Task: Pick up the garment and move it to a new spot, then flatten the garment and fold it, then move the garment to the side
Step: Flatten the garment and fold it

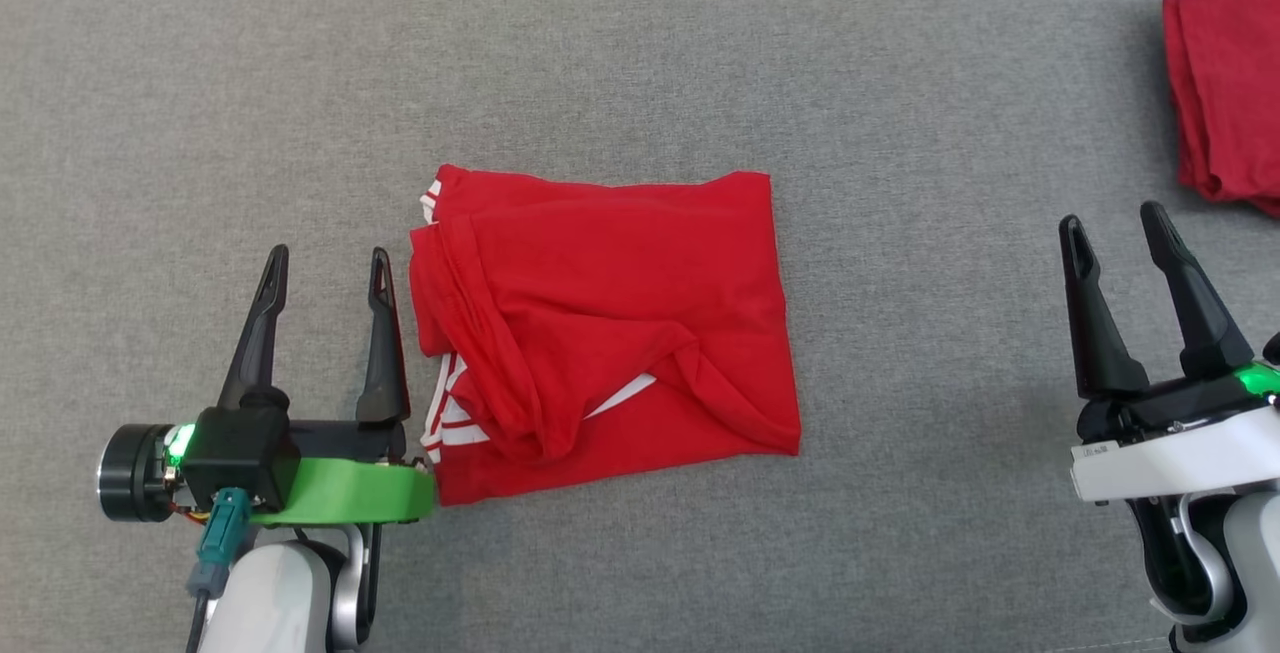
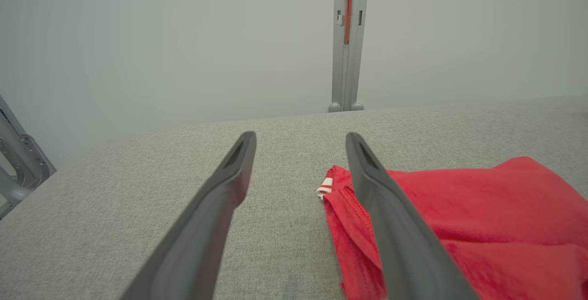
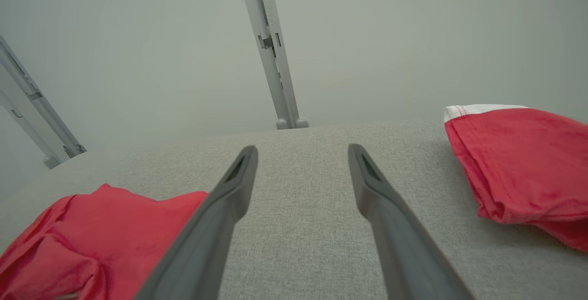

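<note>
A red garment [image 1: 610, 323] with white trim lies folded into a rough rectangle in the middle of the grey fabric surface [image 1: 640, 63]. My left gripper [image 1: 327, 268] stands open just left of its left edge, the inner finger almost at the cloth, nothing between the fingers. In the left wrist view the garment [image 2: 482, 212] lies to the right of my left gripper [image 2: 301, 141]. My right gripper [image 1: 1112, 225] is open well to the right of the garment, apart from it. The right wrist view has the garment [image 3: 105, 231] at lower left of my right gripper [image 3: 303, 153].
A second red garment [image 1: 1225, 93] with a white band lies folded at the far right, just beyond the right gripper; the right wrist view has this second garment [image 3: 523, 162] at right. Grey metal posts [image 2: 347, 38] stand past the surface's far edge against a pale wall.
</note>
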Tool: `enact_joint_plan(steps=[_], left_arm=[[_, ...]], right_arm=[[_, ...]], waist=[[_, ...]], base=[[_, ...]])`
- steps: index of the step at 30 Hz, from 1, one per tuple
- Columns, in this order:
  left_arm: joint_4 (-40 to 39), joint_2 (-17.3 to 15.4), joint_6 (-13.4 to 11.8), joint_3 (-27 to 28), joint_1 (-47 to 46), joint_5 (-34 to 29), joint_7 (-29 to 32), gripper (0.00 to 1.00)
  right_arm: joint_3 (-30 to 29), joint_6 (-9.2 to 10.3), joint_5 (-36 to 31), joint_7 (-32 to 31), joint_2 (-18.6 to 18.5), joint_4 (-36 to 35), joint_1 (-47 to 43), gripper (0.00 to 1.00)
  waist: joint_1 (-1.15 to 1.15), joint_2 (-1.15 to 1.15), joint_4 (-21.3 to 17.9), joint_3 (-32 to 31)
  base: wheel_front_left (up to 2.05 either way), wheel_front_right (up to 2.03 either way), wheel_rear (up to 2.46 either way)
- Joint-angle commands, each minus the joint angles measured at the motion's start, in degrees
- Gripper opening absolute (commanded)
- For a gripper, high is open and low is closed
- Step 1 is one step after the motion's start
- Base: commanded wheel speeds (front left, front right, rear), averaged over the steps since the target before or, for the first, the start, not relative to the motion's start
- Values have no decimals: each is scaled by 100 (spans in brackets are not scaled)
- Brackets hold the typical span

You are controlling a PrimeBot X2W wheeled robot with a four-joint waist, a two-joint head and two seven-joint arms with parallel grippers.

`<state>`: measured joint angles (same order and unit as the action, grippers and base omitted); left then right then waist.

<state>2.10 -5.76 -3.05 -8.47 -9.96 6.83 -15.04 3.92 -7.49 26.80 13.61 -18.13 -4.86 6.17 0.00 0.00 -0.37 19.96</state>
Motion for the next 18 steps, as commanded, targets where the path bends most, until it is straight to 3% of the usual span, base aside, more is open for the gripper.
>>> enact_joint_plan(steps=[1, 11, 13, 14, 18], left_arm=[[10, -44, -24, 24, 59, -4, -17, 100], [61, -65, -22, -19, 75, 2, -17, 100], [62, -64, -24, -30, 52, 1, -17, 100], [59, -62, -25, -38, 34, -1, -17, 100], [35, -43, -8, -84, -96, -11, -16, 100]], right_arm=[[-49, 2, -57, -40, 37, -63, -103, 100], [-153, 2, -151, -203, 112, -211, -228, 100], [-97, 2, -150, -272, 83, -190, -191, 15], [-41, 2, -158, -318, 55, -163, -153, 0], [518, 2, -135, -459, -55, 40, 169, 0]], waist=[[0, 0, -33, -28], [0, 0, -51, -69], [0, 0, -33, -64], [0, 0, -20, -54], [0, 0, 63, 44]], base=[[0, 0, 0], [0, 0, 0], [0, 0, 0], [0, 0, 0], [0, 0, 0]])
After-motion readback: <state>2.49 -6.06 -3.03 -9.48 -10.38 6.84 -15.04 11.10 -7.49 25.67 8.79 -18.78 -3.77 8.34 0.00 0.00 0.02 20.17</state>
